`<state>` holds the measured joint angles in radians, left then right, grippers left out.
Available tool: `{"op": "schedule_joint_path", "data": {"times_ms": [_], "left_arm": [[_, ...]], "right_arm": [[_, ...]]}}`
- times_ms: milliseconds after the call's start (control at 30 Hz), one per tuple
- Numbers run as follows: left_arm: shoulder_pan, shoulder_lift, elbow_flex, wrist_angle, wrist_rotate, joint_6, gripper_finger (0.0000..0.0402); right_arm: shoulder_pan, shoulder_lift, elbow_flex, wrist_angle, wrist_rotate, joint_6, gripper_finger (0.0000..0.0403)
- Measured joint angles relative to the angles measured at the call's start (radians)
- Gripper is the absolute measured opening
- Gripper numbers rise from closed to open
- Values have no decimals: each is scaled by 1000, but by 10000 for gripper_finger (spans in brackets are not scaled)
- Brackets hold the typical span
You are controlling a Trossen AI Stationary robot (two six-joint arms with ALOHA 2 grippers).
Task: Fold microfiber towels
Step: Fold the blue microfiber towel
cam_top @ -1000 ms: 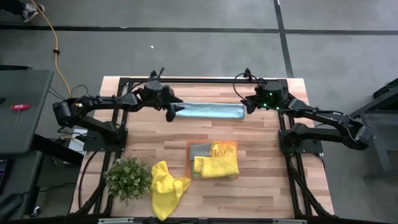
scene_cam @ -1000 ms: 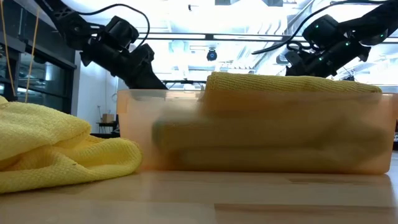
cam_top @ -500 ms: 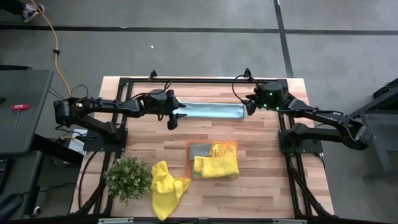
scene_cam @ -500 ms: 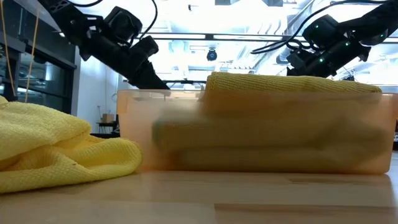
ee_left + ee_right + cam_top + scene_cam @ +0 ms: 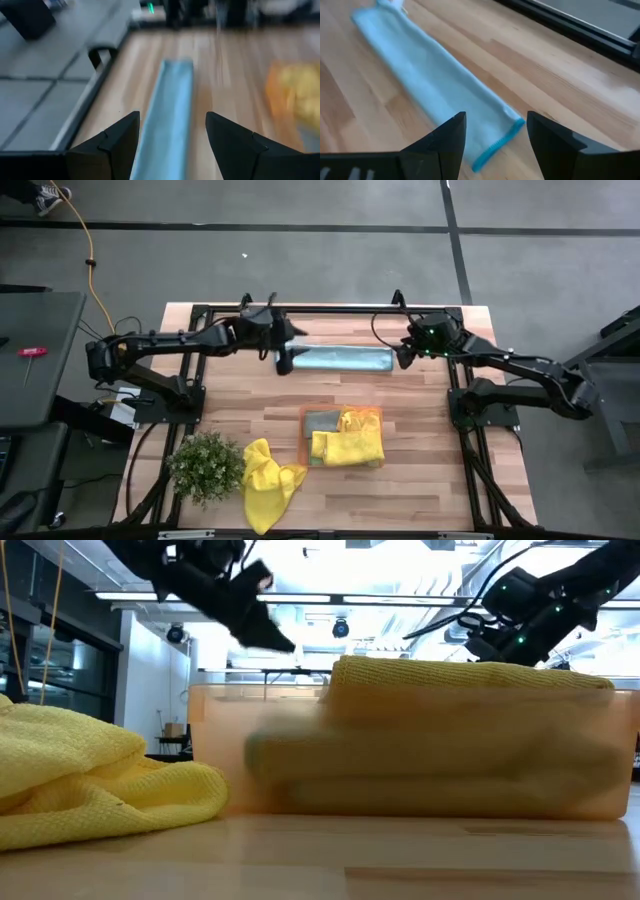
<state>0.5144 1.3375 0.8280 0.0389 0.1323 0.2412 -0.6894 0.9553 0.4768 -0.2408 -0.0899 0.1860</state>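
Observation:
A light blue microfiber towel [image 5: 340, 360], folded into a long narrow strip, lies flat across the far part of the table. My left gripper [image 5: 284, 360] hovers open above the strip's left end, and in the left wrist view the strip [image 5: 172, 110] runs away between and below the fingers [image 5: 172, 145]. At the strip's right end my right gripper [image 5: 403, 358] stands open, its fingers [image 5: 495, 140] on either side of the towel's stitched end [image 5: 492, 145] without touching it. A loose yellow towel [image 5: 268, 480] lies crumpled near the front edge.
An orange tray [image 5: 372, 412] in the table's middle holds folded yellow and grey towels, and in the low view its wall [image 5: 420, 790] fills the front. A small leafy plant [image 5: 205, 465] stands at the front left. A black frame rail [image 5: 330, 310] runs along the far edge.
My left gripper has risen from the blue strip's left end, rolled at the wrist and swung slightly toward the table's far edge. The strip stays flat where it was.

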Motion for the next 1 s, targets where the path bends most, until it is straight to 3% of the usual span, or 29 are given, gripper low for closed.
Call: {"op": "schedule_joint_path", "data": {"times_ms": [233, 533, 733, 867, 1000], "left_arm": [[43, -1, 5, 192, 38, -207, 214], [48, -1, -6, 225, 123, -267, 195], [56, -1, -235, 564, 114, -428, 185], [57, -1, -346, 561, 92, -358, 184], [54, -1, -371, 398, 39, -206, 184]], "right_arm": [[102, 7, 66, -113, 138, -52, 201], [159, 7, 67, -92, 142, 23, 201], [168, 7, 67, -92, 141, 22, 201], [168, 7, 67, -92, 140, 16, 201], [168, 7, 67, -92, 139, 18, 201]]}}
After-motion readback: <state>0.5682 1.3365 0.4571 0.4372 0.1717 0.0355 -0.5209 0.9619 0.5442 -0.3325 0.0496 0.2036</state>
